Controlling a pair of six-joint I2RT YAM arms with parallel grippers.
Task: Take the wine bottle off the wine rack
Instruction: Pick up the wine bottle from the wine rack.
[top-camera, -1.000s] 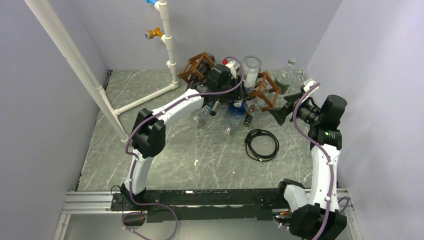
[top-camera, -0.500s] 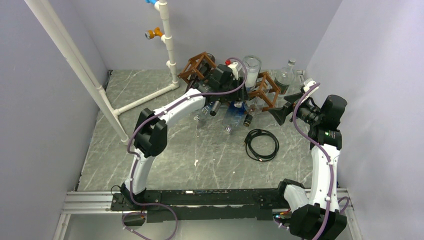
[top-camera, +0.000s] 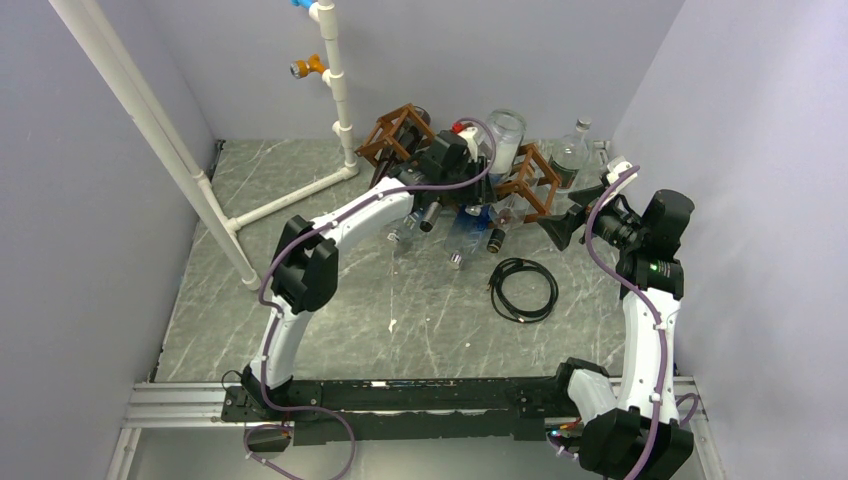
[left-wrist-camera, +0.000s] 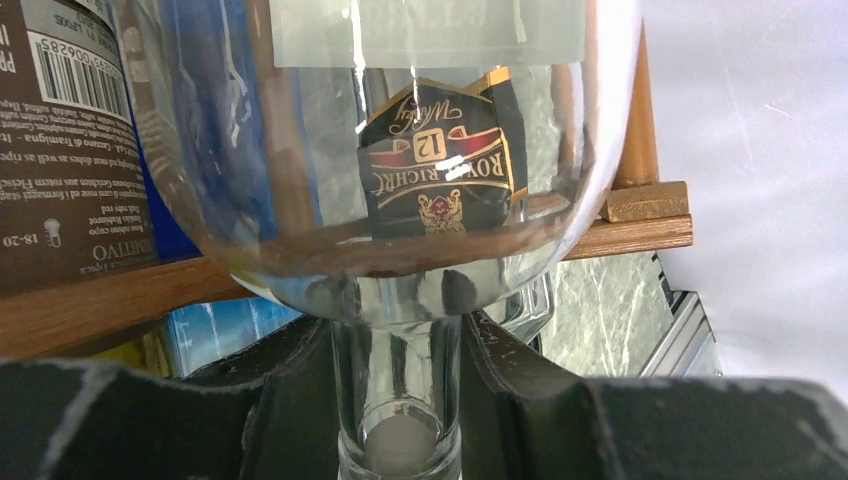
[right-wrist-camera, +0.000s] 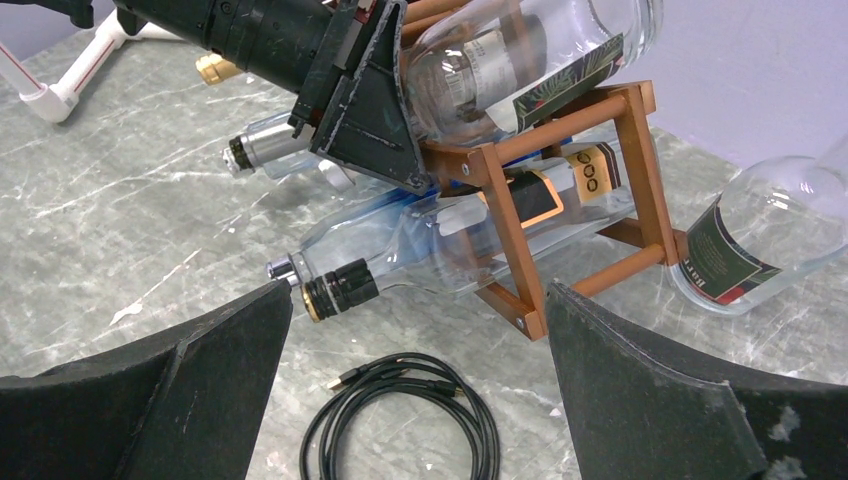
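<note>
- Far on the surface (top-camera: 300, 270), the top view shows the rack (top-camera: 528, 182) partly hidden by the left arm.
- Only the left wrist view shows the left gripper (left-wrist-camera: 400, 400) clamping the racked bottle's (left-wrist-camera: 400, 150) neck.
- Right wrist view: right gripper (right-wrist-camera: 415, 295) wide open, empty.

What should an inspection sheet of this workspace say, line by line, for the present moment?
Surface: grey marbled table, a few pale specks.
Job's things: wine rack holds the clear wine bottle, not yet out, and other bottles, necks toward the robot.
Clutter: spare bottle with a dark label rests on the table beside the rack.
Claws: left claw shut on the wine bottle's neck; right claw open, holding nothing, facing the rack.
Cables: black coiled cable loose on the table before the rack; purple cables loop behind both claws.
Surroundings: white pipe frame at the left; pale walls around.
</note>
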